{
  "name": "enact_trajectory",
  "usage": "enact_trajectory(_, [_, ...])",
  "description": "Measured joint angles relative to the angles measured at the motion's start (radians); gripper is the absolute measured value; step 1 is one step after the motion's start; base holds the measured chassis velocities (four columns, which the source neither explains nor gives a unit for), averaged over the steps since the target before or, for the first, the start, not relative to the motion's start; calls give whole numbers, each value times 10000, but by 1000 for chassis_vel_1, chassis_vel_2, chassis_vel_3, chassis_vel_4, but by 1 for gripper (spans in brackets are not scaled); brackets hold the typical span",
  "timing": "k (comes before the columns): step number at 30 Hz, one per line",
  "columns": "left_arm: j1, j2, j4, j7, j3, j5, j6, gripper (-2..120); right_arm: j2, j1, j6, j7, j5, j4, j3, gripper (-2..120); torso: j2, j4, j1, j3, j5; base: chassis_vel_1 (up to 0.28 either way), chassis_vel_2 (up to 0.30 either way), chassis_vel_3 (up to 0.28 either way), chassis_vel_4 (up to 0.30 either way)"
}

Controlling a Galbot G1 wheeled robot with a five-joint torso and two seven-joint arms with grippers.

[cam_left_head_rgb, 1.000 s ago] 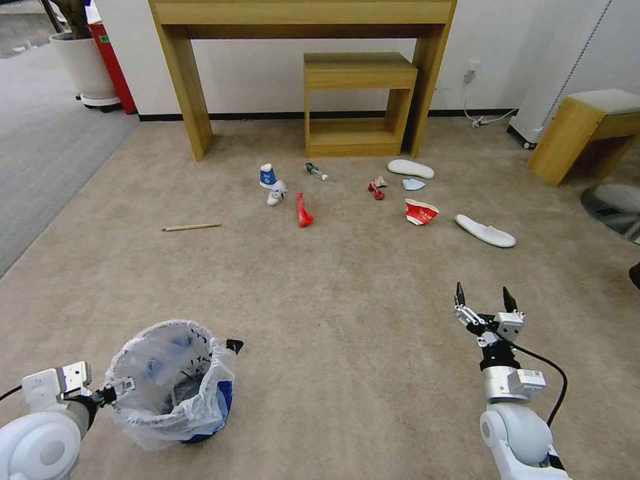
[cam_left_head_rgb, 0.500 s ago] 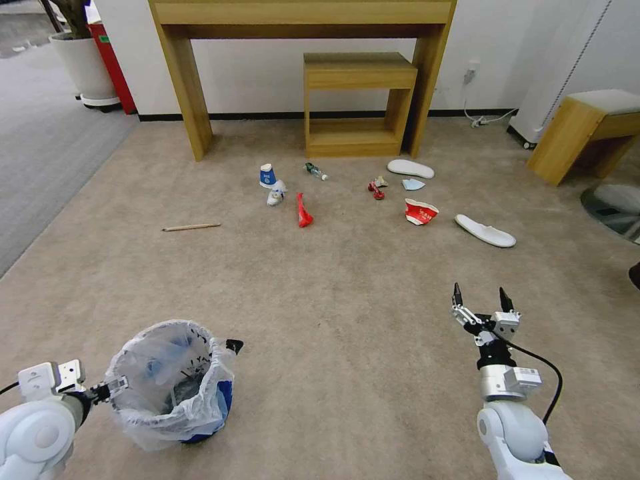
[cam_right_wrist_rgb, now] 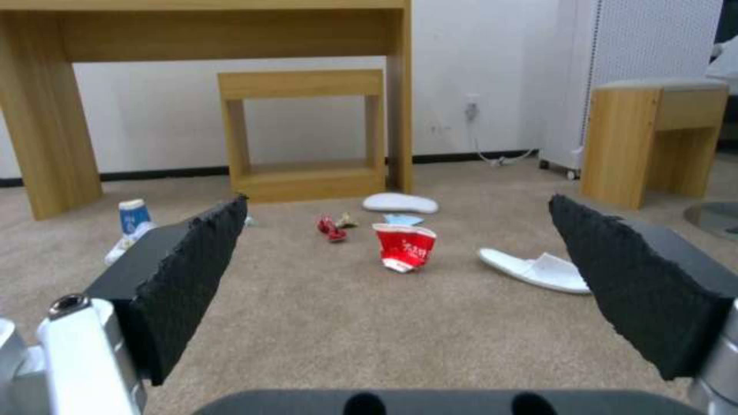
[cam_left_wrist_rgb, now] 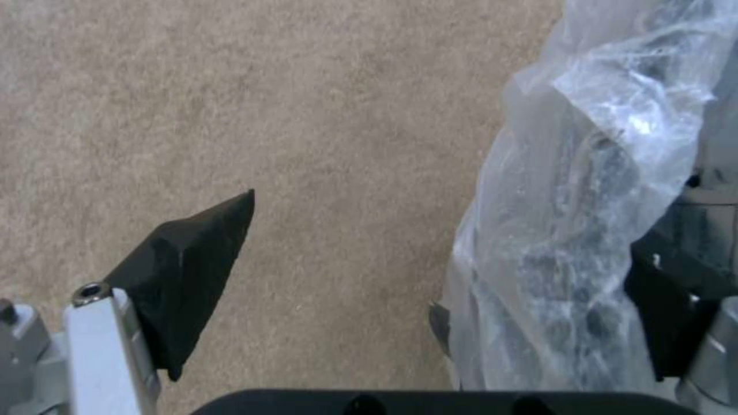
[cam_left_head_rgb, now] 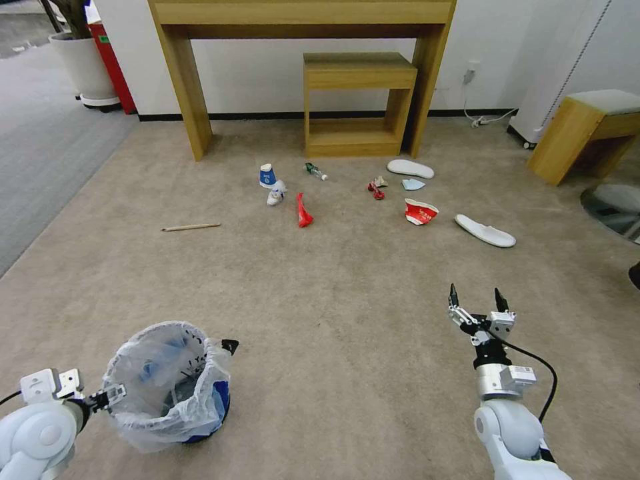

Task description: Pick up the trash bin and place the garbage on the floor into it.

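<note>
The left gripper (cam_left_head_rgb: pixel 110 393) sits low at the robot's left, at the rim of the small round dark trash bin with blue sides (cam_left_head_rgb: pixel 170 383); in the left wrist view one black pointed finger (cam_left_wrist_rgb: pixel 184 271) stands free over the carpet while the other side lies behind the crinkled clear plastic bag (cam_left_wrist_rgb: pixel 584 230) that lines the bin, so its jaws look apart with the bag's edge and bin wall between them, though I cannot tell whether they press on the rim. The bin stands upright on the beige-tan short-pile carpet floor (cam_left_head_rgb: pixel 333 300), bag spilling over its rim. The right gripper (cam_left_head_rgb: pixel 475 303) hovers over bare carpet at the robot's right, its jaws wide apart and holding nothing, pointing toward the litter. Well ahead of both grippers the garbage lies scattered before the light wooden table (cam_left_head_rgb: pixel 300 40): a blue-white paper cup (cam_left_head_rgb: pixel 267 175) with a crumpled white scrap (cam_left_head_rgb: pixel 276 194) just beside it, a red wrapper strip (cam_left_head_rgb: pixel 304 211), a small bottle (cam_left_head_rgb: pixel 315 171), small red and tan candy wrappers (cam_left_head_rgb: pixel 377 188), a light-blue face mask (cam_left_head_rgb: pixel 413 184), a crushed red-white paper bowl (cam_left_head_rgb: pixel 420 211), and two white flat slippers, one nearer the table (cam_left_head_rgb: pixel 411 169) and one farther right (cam_left_head_rgb: pixel 485 231). A thin wooden stick (cam_left_head_rgb: pixel 191 227) lies apart at the left
</note>
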Motion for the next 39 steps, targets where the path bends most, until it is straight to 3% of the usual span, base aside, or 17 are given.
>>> enact_trajectory(6, [45, -14, 11, 14, 63, 47, -41, 85, 1, 13, 17, -10, 1, -23, -9, 100, 0, 0, 0, 0, 7, 0, 0, 0, 0])
enact_trajectory(8, [92, -20, 13, 13, 107, 105, -46, 73, 12, 15, 22, -14, 0, -24, -20, 100, 0, 1, 0, -1, 11, 0, 0, 0, 0])
enact_trajectory(10, [103, -43, 35, 13, 128, 134, -46, 70, 18, 14, 24, -17, -1, -23, -23, 100, 0, 0, 0, -1, 12, 0, 0, 0, 0])
enact_trajectory(11, [145, -100, 87, 37, 194, 147, 15, 65, 22, 5, 32, -20, -2, -14, -25, 100, 0, 1, 0, 1, -12, 0, 0, 0, 0])
enact_trajectory(13, [158, -128, 98, 51, 201, 163, 18, 62, 22, -2, 40, -21, -3, -1, -23, 100, 0, 2, 0, 2, -23, 0, 0, 0, 0])
enact_trajectory(15, [195, -168, 90, 89, 219, 227, 14, 52, 24, -27, 55, -26, -6, 14, -22, 100, 0, 0, 0, 1, 5, 0, 0, 0, 0])
enact_trajectory(23, [251, -285, 84, 345, 233, 486, -36, 25, 18, -62, 77, -31, -7, 83, -1, 100, 1, 1, 0, -3, 13, 0, 0, 0, 0])
enact_trajectory(39, [320, -485, 224, 1250, 235, 1274, -43, 21, -15, -135, 76, -10, -19, 173, 43, 100, 3, 3, -1, -2, 11, 0, 0, 0, 0])
